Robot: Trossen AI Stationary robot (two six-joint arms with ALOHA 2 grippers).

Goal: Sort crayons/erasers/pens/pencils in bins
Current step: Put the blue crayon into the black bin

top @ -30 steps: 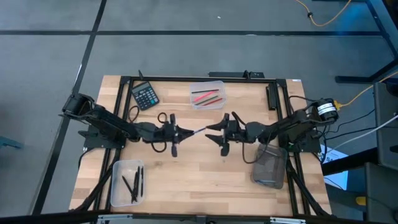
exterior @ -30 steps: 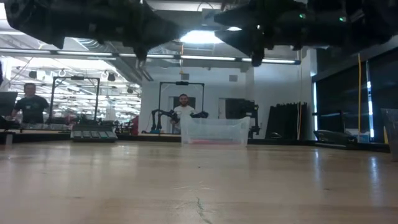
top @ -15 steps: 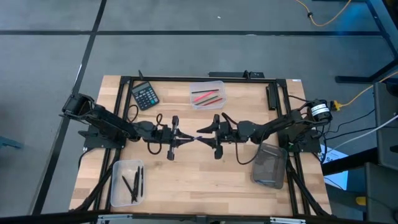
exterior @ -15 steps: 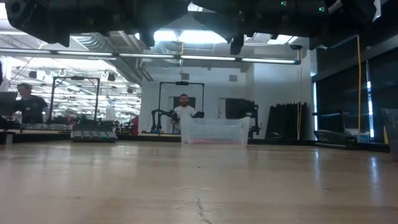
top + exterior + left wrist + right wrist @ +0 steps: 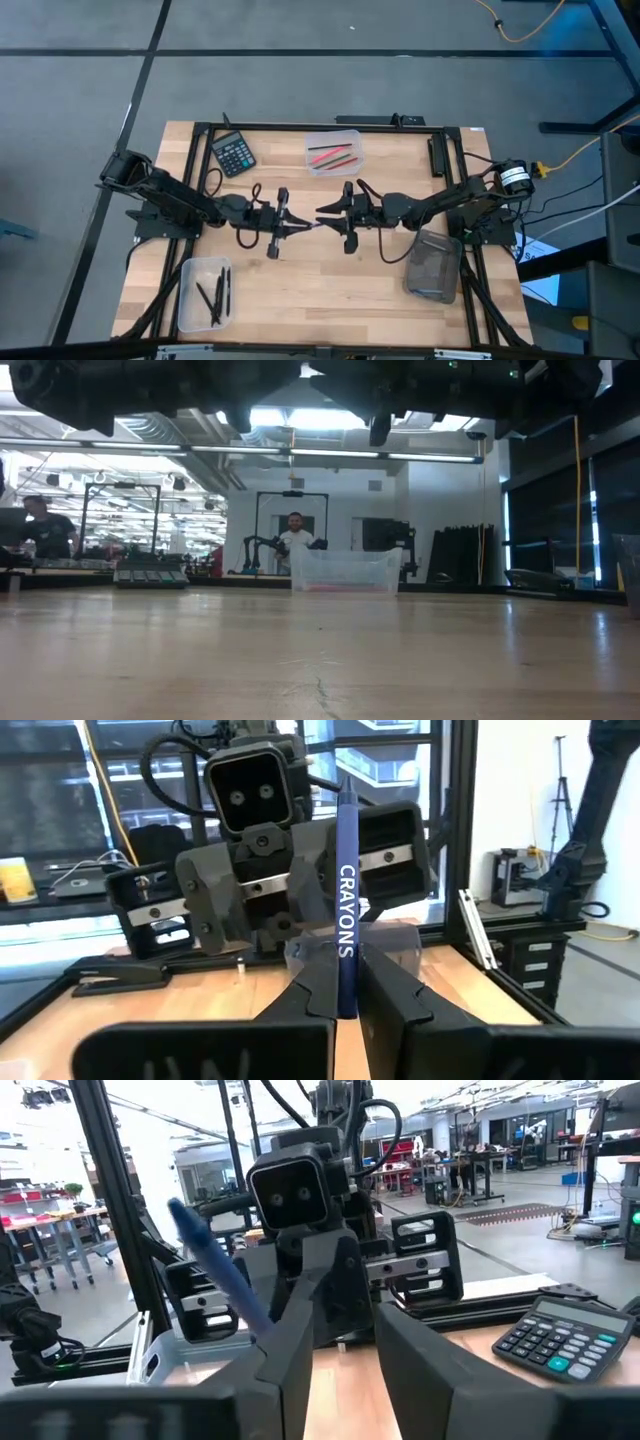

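You have the left end effector (image 5: 300,224) pinching a blue crayon (image 5: 345,910) in mid-air, offered tip-first just outside one finger of the partly open right end effector (image 5: 325,214), apparently for handover.

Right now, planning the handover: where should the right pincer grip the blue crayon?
Probably the free end beyond the left pincer, coming head-on from the right. The blue crayon is clamped by one end, and its bare length points at the right pincer, whose fingers are partly open.
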